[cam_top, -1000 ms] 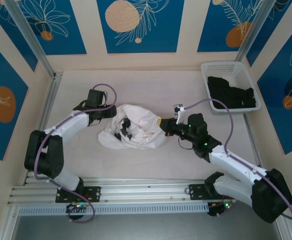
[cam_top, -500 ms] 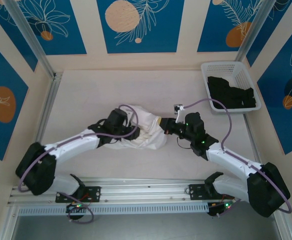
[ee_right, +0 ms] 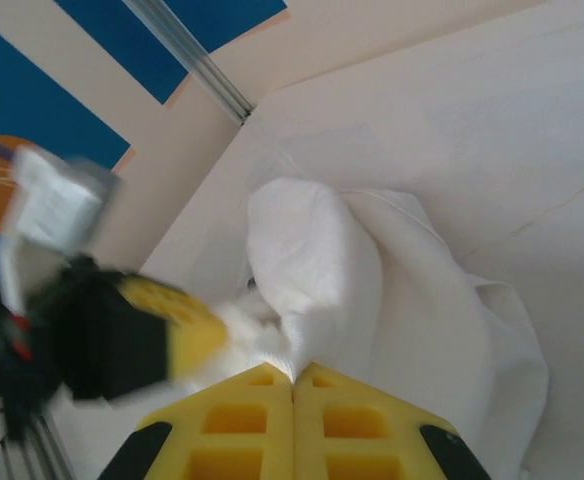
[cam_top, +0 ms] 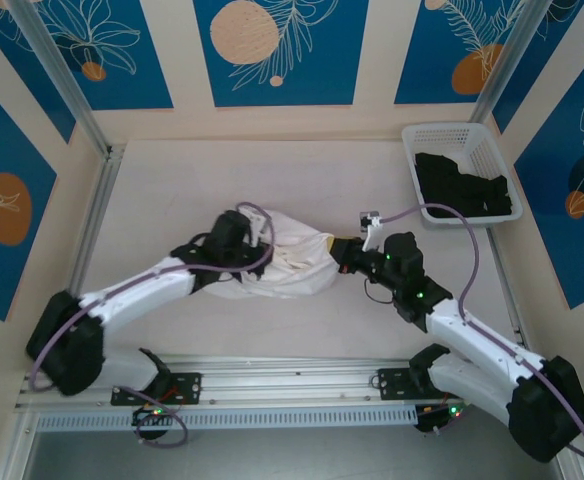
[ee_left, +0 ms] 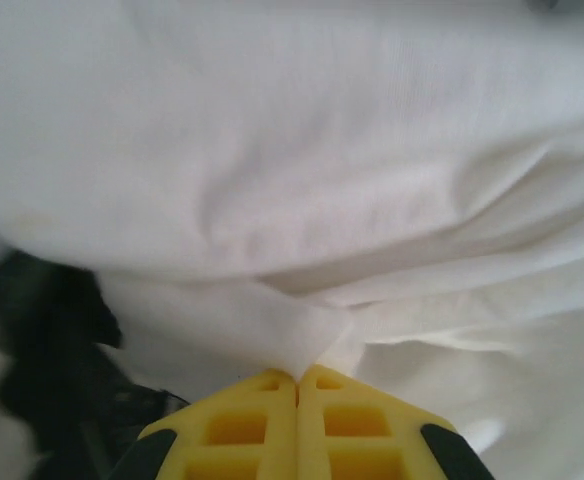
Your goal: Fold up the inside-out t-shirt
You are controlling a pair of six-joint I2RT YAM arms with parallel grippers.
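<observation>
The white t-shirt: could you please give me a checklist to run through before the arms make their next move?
1. Left jaws shut on a pinch of the t-shirt: ok.
2. Right jaws shut on its cloth, seen in the right wrist view: ok.
3. Shirt spread flat for folding: not ok, it lies bunched between the two arms.
4. Sleeves and hem located: cannot tell, hidden in the folds.
5. Black garment in the basket, apart from the shirt: ok.
</observation>
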